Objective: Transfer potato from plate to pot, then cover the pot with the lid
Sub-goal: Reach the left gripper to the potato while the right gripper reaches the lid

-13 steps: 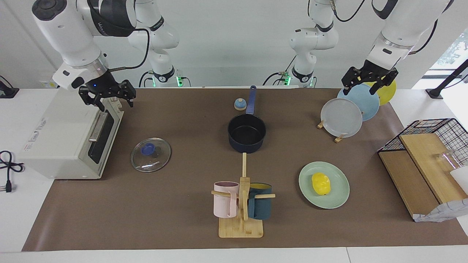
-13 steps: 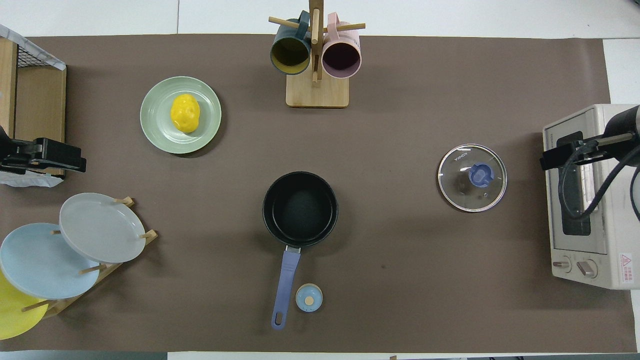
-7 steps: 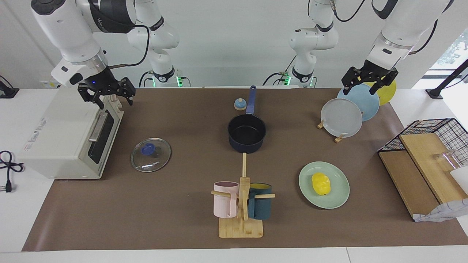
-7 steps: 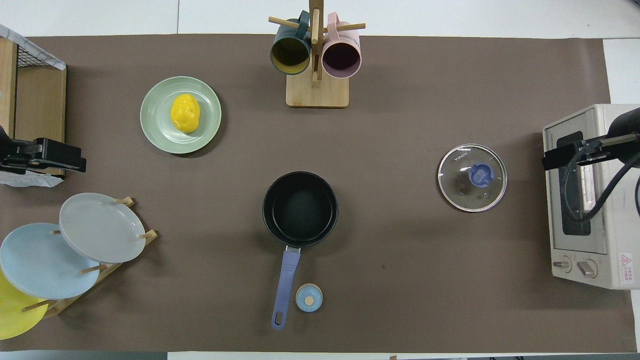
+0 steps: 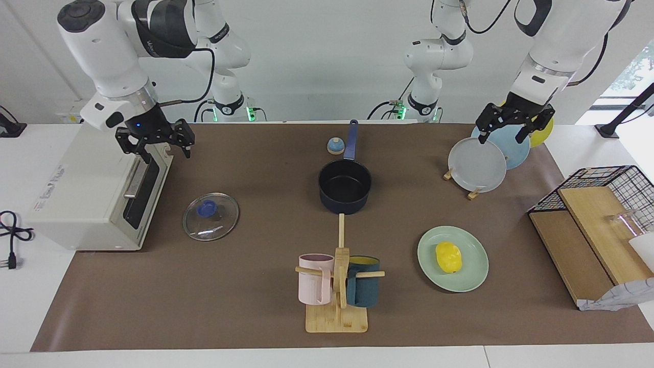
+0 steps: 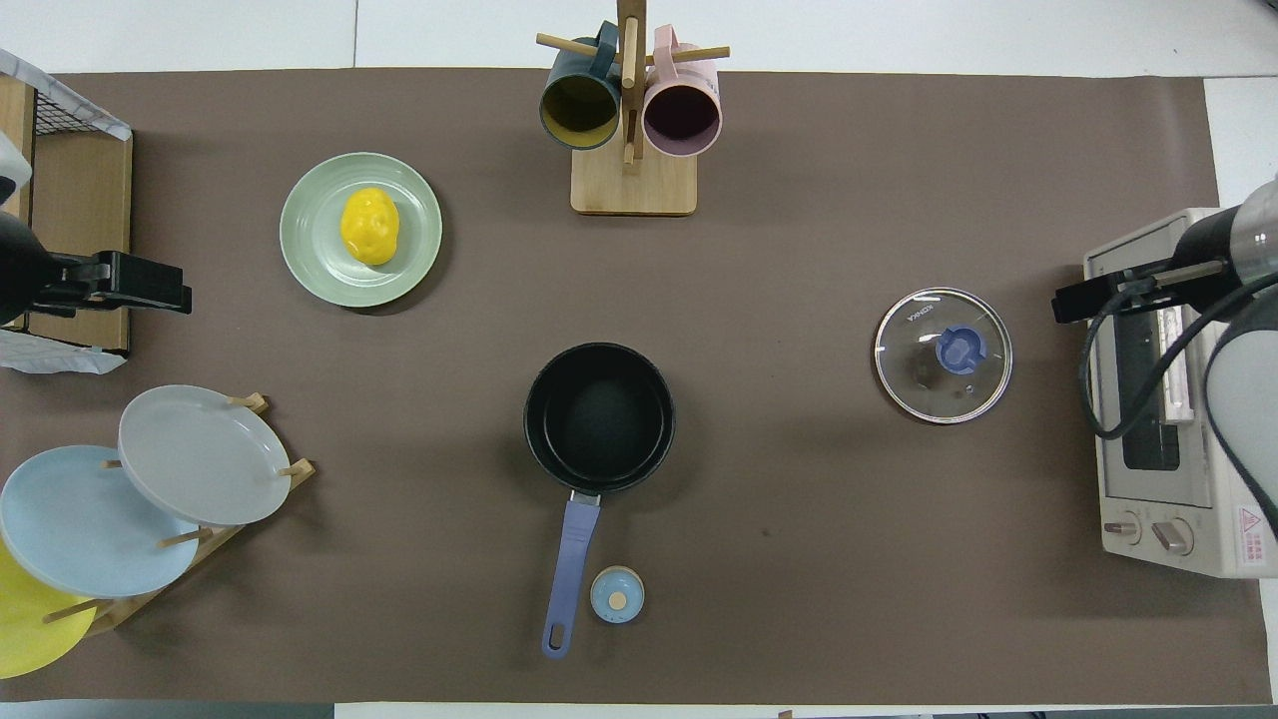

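The yellow potato (image 5: 448,256) (image 6: 369,226) lies on the mint-green plate (image 5: 472,276) (image 6: 315,260) toward the left arm's end of the table. The dark pot (image 5: 345,186) (image 6: 599,416) stands empty mid-table, its blue handle pointing toward the robots. The glass lid (image 5: 210,216) (image 6: 943,355) lies flat on the mat beside the toaster oven. My left gripper (image 5: 500,137) (image 6: 150,290) hangs open and empty near the plate rack. My right gripper (image 5: 164,152) (image 6: 1088,298) hangs open and empty over the toaster oven's front top edge.
A white toaster oven (image 5: 92,189) sits at the right arm's end. A rack of upright plates (image 5: 476,164) and a wire basket with wooden boards (image 5: 603,204) stand at the left arm's end. A mug tree (image 5: 338,286) is farther out than the pot. A small bell (image 5: 334,146) sits by the pot handle.
Both grippers have shifted a little toward the table's middle, still raised and open. Potato, pot and lid have not moved.
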### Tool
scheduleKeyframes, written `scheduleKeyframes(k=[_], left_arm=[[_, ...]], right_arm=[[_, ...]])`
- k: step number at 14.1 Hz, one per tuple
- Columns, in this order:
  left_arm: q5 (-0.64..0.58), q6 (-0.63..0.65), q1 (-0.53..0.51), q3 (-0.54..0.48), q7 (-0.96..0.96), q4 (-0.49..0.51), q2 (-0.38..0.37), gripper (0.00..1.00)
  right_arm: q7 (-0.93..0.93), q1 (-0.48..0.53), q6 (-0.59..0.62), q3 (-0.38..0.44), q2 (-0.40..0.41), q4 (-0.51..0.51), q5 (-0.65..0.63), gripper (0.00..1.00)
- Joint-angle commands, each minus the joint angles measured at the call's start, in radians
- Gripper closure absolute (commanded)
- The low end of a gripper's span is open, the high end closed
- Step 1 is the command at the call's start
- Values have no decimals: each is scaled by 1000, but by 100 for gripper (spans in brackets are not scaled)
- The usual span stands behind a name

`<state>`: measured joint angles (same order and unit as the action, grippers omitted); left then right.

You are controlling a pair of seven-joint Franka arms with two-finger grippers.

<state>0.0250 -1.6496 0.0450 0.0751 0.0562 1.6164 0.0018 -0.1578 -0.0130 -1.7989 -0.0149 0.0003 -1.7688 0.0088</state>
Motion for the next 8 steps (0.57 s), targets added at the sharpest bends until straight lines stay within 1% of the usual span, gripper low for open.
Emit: scheduleKeyframes(k=[1,2,3,4,5,6,7,8], left_arm=[[7,-18,7,15,14,-232,298,0],[6,-36,13,31,14,-307,399,0],[7,-103,24,31,14,-341,470,0],[7,-169,24,31,14,-346,519,0],[4,-226,29,29,14,-351,587,0],[-8,-281,44,25,14,-365,636,0],[-10,-311,46,25,14,-366,665,0],[-17,-321,46,25,14,-363,673,0]], right_arm=[[32,-36,-170,-7,69,-84,16,0],[33,-50,-250,-7,76,-145,16,0],[34,-50,-322,-7,84,-209,16,0],[30,-48,-385,-7,90,-262,17,0],[29,-48,-449,-5,90,-302,17,0],[26,-47,-483,-5,96,-314,17,0],[23,-39,-490,-5,121,-314,17,0],[11,-35,-493,-5,127,-316,17,0]])
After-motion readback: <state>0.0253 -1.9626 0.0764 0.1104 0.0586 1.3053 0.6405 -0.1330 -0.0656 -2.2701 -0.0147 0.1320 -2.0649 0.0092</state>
